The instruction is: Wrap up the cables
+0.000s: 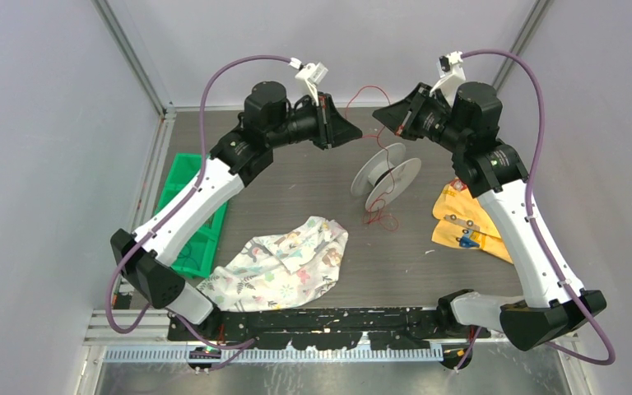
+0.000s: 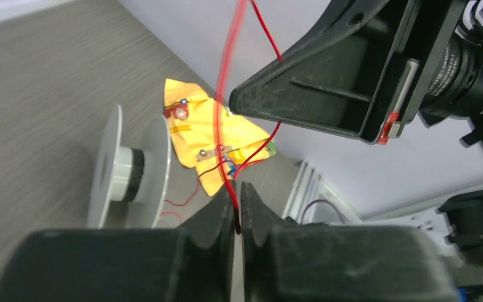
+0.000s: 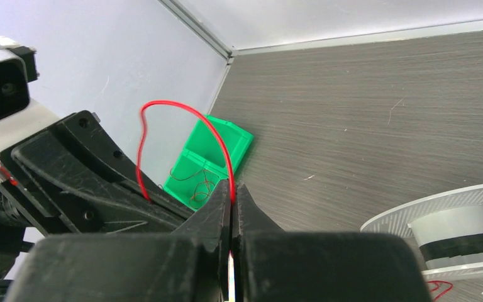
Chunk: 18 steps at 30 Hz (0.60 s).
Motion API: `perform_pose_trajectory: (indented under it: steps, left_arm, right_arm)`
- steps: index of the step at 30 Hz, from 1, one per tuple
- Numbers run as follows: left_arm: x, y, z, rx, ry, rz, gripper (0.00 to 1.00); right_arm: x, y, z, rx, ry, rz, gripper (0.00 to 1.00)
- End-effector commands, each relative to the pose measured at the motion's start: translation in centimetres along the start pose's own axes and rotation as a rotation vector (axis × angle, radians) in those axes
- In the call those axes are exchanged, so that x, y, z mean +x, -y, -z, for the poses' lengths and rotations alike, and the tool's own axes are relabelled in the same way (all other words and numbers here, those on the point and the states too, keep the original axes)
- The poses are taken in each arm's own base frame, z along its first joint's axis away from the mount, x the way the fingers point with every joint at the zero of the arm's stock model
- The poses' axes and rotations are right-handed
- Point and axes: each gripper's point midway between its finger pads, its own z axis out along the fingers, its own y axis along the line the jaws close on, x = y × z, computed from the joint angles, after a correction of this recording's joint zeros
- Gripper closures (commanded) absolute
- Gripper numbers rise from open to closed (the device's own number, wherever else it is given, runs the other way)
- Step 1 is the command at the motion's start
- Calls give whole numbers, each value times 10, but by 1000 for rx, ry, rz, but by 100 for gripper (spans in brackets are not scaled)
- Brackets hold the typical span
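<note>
A thin red cable (image 1: 368, 92) arcs between my two grippers, held above the table near the back. My left gripper (image 1: 355, 132) is shut on the cable (image 2: 225, 94); the strand runs up from its closed tips (image 2: 237, 189). My right gripper (image 1: 381, 116) is shut on the same cable (image 3: 188, 116), which loops over to the left gripper. A white spool (image 1: 387, 174) lies below them, with a black hub (image 2: 132, 174) and loose red cable trailing to the table (image 1: 383, 218). The spool also shows in the right wrist view (image 3: 453, 229).
A green bin (image 1: 189, 210) with thin wires inside stands at the left and shows in the right wrist view (image 3: 210, 163). A patterned cloth (image 1: 284, 262) lies front centre. A yellow cloth with small parts (image 1: 461, 222) lies at the right.
</note>
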Motion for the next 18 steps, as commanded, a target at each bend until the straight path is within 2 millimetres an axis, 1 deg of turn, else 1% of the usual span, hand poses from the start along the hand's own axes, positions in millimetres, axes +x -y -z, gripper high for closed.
perform_pose_trajectory:
  steps: [1,2,3,4,5,6,7,8,9,12,14,15,16,18]
  left_arm:
    - [-28,21,0,52,74,-38,99]
    - [-27,19,2,39,71,-39,99]
    - [-28,18,5,23,70,-50,99]
    - [-28,15,8,-5,69,-67,99]
    - [-30,11,14,-38,69,-98,99]
    - [-33,7,20,-81,76,-122,99]
    - [-31,4,26,-116,61,-137,99]
    - [-33,4,32,-136,55,-156,99]
    - [-32,5,38,-145,42,-175,99]
    - [-28,9,51,-163,-26,-212,99]
    - [-23,8,56,-177,-73,-222,100]
    - [-20,7,58,-181,-90,-221,100]
    - [-19,8,60,-180,-100,-220,99]
    - [-17,8,62,-166,-116,-211,100]
  right_arm:
    - [-9,-12,8,-29,30,5,99]
    - [-10,-10,8,-22,33,9,99]
    - [-10,-9,8,-13,32,15,96]
    - [-10,-6,10,6,28,29,82]
    - [-11,2,11,50,31,50,62]
    - [-11,10,14,99,30,71,48]
    - [-12,20,18,153,31,101,38]
    - [-12,31,22,211,28,130,31]
    - [-11,42,27,268,24,162,28]
    - [-9,78,44,457,-8,263,25]
    - [1,90,53,504,-64,307,23]
    - [5,90,54,495,-82,313,22]
    - [11,85,54,462,-100,311,20]
    - [25,70,48,349,-134,285,15]
